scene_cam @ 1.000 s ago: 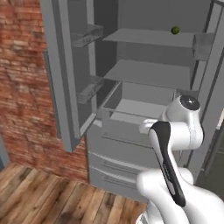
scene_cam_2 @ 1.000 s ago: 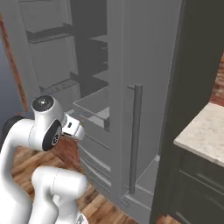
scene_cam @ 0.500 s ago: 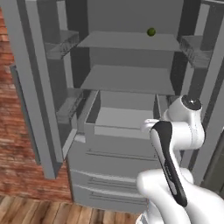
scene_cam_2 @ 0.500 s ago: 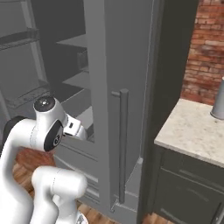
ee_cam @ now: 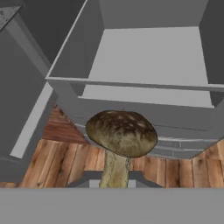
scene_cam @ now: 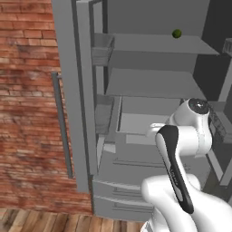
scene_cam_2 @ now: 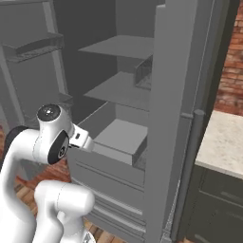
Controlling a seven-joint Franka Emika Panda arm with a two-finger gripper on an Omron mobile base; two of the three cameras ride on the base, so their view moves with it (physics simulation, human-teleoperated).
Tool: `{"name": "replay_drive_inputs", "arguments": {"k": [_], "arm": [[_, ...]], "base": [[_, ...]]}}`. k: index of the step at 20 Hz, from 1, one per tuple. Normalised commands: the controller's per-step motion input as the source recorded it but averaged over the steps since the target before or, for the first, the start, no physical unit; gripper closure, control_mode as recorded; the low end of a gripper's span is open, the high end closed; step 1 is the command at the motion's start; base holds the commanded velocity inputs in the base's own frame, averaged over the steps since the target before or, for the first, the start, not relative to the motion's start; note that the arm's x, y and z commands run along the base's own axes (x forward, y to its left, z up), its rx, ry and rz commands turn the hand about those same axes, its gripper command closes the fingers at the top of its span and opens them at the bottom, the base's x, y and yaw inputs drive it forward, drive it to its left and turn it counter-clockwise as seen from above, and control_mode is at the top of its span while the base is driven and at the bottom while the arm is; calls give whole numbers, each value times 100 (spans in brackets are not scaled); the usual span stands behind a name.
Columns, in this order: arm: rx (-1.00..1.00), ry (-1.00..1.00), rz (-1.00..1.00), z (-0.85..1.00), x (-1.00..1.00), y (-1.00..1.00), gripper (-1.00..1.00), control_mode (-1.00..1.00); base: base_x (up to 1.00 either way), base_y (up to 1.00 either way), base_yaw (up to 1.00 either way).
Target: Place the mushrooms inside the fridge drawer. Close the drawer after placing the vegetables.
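In front of the open fridge, the jaws are clamped on the pale stem of the olive-brown mushroom [ee_cam: 121,133], which hangs over the wood floor [ee_cam: 65,164] just short of the pulled-out drawer [ee_cam: 131,89]. This looks like the carrying step for the first mushroom; the drawer is bare inside and the reddish-brown one is nowhere to be seen. Next, I judge, the hand must travel forward over the drawer's front wall and lower before letting go, taking care that the cap clears the rim.
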Motion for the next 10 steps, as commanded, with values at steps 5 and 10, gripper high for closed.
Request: {"name": "replay_drive_inputs", "arguments": {"k": [5,10], "arm": [[0,0,0,0,0,0,100,100],[0,0,0,0,0,0,100,100]], "base": [[42,-2,-21],[47,0,-20]]}}
